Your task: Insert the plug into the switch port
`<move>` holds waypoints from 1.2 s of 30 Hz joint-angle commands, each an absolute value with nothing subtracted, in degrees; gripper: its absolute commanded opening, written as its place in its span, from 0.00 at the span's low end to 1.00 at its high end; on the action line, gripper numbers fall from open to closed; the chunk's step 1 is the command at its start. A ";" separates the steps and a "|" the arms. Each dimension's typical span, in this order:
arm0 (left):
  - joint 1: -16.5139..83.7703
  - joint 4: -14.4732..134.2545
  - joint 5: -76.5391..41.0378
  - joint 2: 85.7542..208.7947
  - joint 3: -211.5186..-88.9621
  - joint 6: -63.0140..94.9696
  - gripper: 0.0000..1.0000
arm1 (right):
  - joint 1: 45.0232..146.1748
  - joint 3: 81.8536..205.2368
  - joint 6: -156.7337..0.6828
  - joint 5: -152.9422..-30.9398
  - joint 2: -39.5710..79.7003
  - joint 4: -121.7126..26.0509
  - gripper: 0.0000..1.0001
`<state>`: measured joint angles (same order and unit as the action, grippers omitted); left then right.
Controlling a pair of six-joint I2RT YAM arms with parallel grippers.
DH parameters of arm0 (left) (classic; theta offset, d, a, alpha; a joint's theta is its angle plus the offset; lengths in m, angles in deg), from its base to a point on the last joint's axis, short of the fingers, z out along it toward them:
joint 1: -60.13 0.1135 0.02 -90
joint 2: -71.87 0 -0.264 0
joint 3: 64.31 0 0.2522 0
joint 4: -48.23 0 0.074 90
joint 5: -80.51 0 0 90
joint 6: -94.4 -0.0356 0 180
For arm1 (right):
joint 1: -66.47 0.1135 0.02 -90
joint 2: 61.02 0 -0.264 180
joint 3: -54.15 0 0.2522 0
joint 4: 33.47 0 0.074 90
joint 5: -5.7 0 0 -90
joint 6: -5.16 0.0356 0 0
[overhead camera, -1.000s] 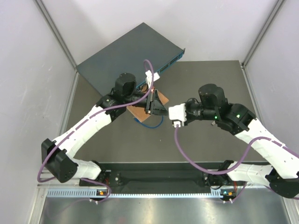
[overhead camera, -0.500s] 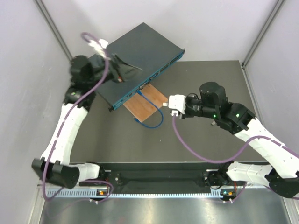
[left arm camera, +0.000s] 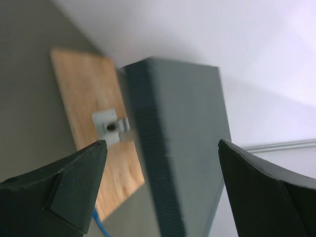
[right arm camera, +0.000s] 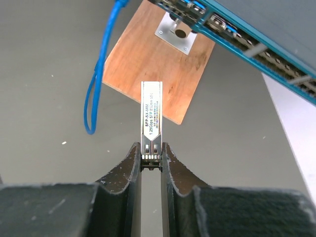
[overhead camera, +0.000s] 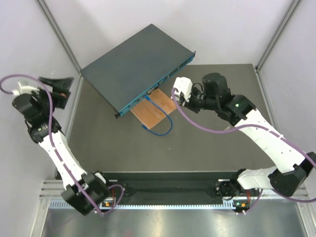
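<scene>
- One switch (right arm camera: 256, 44) lies ahead of the right pincer (right arm camera: 151, 148), ports (right arm camera: 222, 24) facing it
- Aside, the left pincer (left arm camera: 162, 143) hangs spread, empty
- Pinched by its tail, the plug (right arm camera: 151, 111) needs squaring to the ports, then a straight push
</scene>
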<state>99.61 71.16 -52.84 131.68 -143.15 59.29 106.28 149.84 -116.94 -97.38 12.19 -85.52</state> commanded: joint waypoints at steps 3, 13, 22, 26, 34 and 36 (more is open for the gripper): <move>101.88 54.01 -66.62 134.71 -131.70 70.83 0.99 | 104.01 152.99 -109.29 -97.40 12.90 -83.80 0.00; 96.17 33.81 -65.48 136.90 -123.08 74.70 0.99 | 101.98 154.57 -105.32 -97.75 15.97 -83.97 0.00; 88.78 25.52 -62.05 142.18 -121.31 77.87 0.95 | 100.31 158.17 -100.40 -97.05 19.48 -84.23 0.00; 85.89 24.64 -60.91 142.71 -121.14 78.05 0.91 | 100.66 161.68 -97.94 -94.24 22.91 -86.25 0.00; 81.58 26.05 -56.60 142.62 -120.96 76.56 0.66 | 102.33 169.34 -94.68 -87.03 29.69 -89.07 0.00; 81.22 26.13 -56.42 142.62 -120.79 76.47 0.58 | 103.20 170.21 -94.68 -86.15 30.82 -89.42 0.00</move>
<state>81.91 29.22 -58.13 143.00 -121.25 77.65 101.67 166.43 -96.52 -89.49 30.05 -88.69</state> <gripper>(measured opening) 0.625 0.129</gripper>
